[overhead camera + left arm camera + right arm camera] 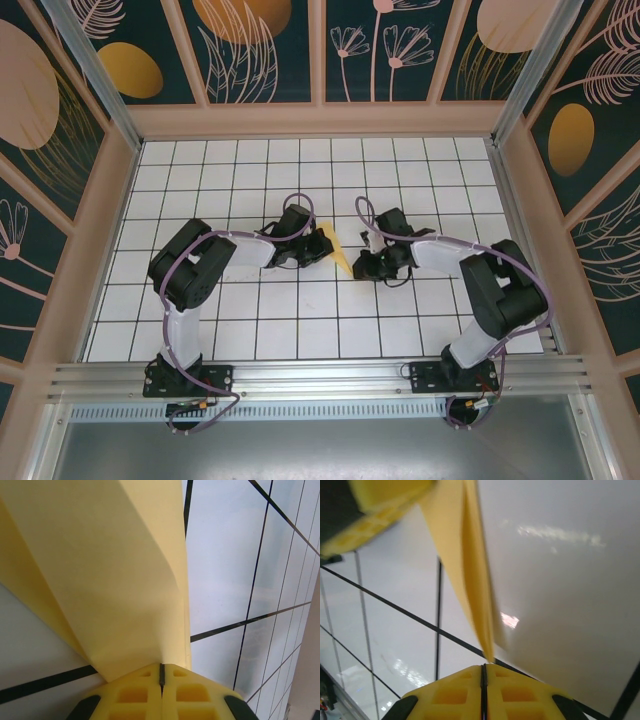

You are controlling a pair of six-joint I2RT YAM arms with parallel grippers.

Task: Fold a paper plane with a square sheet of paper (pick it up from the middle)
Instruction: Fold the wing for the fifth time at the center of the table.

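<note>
**Top external view.** A thin yellow-orange paper sheet point(338, 252), already folded into a narrow pointed shape, sits near the middle of the white gridded worktop point(250, 320), well away from all four edges. The arms reach in from either side. The left gripper point(318, 247) is at the sheet's wider upper part and the right gripper point(362, 265) is just beside its lower point. Working from both sides probably lets one claw steady the sheet while the other works a crease.

**Left wrist view.** The left gripper point(161, 672) has its yellow padded jaws pressed together, with only a dark seam between them. The paper sheet point(115, 580) rises straight out of that seam, so I judge this claw is clamped on it. Two layers fan upward from the pinch and stand off the worktop point(225, 580), which suggests the grip is on a folded edge and keeps the layers together.

**Right wrist view.** The right gripper point(482, 672) also has its jaws together. The sheet point(472, 580) hangs edge-on as a slim doubled wedge, and its point comes down to the jaw tips. Whether that point is actually nipped or only touching cannot be told here. At the upper left, a yellow finger point(380, 500) of the left gripper holds the wide end, lifted over the glossy worktop point(560, 580).

The dart is not yet finished.
</note>
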